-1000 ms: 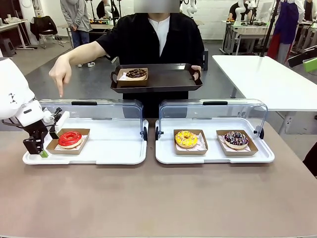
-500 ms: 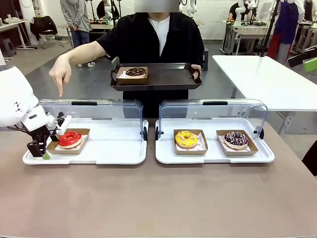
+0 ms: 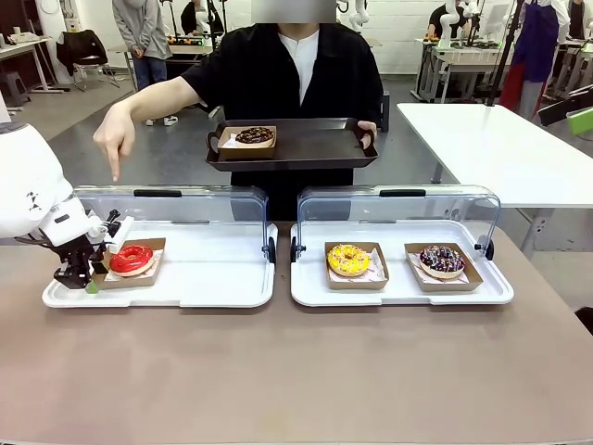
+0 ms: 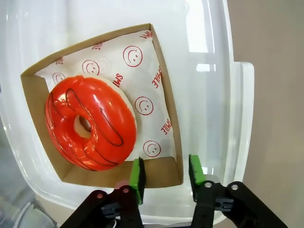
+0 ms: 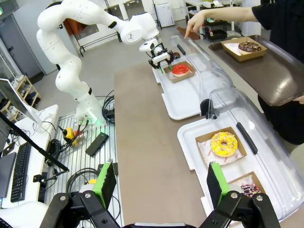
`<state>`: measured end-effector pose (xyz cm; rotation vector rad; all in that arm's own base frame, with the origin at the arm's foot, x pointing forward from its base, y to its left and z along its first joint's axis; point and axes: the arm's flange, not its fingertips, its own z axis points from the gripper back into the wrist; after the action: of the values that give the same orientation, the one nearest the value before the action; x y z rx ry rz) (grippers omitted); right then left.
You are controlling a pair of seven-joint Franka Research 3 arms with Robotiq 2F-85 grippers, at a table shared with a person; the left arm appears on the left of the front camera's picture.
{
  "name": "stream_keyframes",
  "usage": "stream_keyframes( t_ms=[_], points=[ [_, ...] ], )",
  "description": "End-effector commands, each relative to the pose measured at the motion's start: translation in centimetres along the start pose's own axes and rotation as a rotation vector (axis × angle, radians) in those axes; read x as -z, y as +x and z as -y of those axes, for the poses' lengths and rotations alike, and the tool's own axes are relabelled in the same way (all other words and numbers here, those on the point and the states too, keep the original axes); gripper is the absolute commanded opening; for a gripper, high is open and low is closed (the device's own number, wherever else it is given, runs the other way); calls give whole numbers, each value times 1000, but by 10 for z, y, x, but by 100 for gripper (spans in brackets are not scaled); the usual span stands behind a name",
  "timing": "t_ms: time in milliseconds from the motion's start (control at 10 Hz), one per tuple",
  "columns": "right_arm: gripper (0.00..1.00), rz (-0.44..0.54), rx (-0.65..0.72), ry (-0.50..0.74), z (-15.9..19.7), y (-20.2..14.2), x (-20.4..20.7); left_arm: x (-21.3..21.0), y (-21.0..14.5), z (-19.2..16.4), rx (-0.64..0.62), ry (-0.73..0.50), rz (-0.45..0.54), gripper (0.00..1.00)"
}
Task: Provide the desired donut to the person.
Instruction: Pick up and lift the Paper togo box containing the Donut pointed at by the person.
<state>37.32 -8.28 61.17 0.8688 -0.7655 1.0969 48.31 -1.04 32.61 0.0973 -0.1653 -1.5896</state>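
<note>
1. L gripper point(image 4: 166, 166) is closing on the near-left corner wall of the cardboard tray point(image 4: 156, 175), w/ one green pad inside and one outside.
2. Red donut point(image 4: 90, 123) sits in that tray, at the left end of the left white tray point(image 3: 204, 292).
3. The person point(image 3: 278, 74), at the far side, points a hand point(image 3: 113, 139) down above it and holds a dark tray point(image 3: 306, 148) w/ a chocolate donut point(image 3: 254, 135).
4. R gripper point(image 5: 160, 178) is wide open and empty, near right.

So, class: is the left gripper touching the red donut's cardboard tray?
Cannot tell. In the left wrist view the left gripper has its pads astride a corner of the cardboard tray, but neither contact nor gap is plain.
</note>
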Motion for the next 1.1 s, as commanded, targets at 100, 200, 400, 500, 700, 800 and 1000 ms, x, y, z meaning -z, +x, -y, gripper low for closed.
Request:
stream_keyframes(
  t_ms=[100, 200, 400, 500, 700, 800, 1000],
  points=[
    [100, 6, -10, 7, 0, 0, 1, 2, -1, 1, -13, 20, -28, 1],
    [100, 6, -10, 7, 0, 0, 1, 2, -1, 1, -12, 20, -28, 0],
    [100, 6, -10, 7, 0, 0, 1, 0, -2, 0, -10, 19, -24, 0],
    [100, 6, -10, 7, 0, 0, 1, -1, -2, 0, -8, 21, -19, 0],
    [100, 6, -10, 7, 0, 0, 1, -12, -3, 1, 17, 29, -10, 0],
    [100, 6, -10, 7, 0, 0, 1, -23, -1, 4, 50, 28, -11, 0],
    [100, 6, -10, 7, 0, 0, 1, -70, 11, 22, 119, -39, -11, 0]
  ],
)
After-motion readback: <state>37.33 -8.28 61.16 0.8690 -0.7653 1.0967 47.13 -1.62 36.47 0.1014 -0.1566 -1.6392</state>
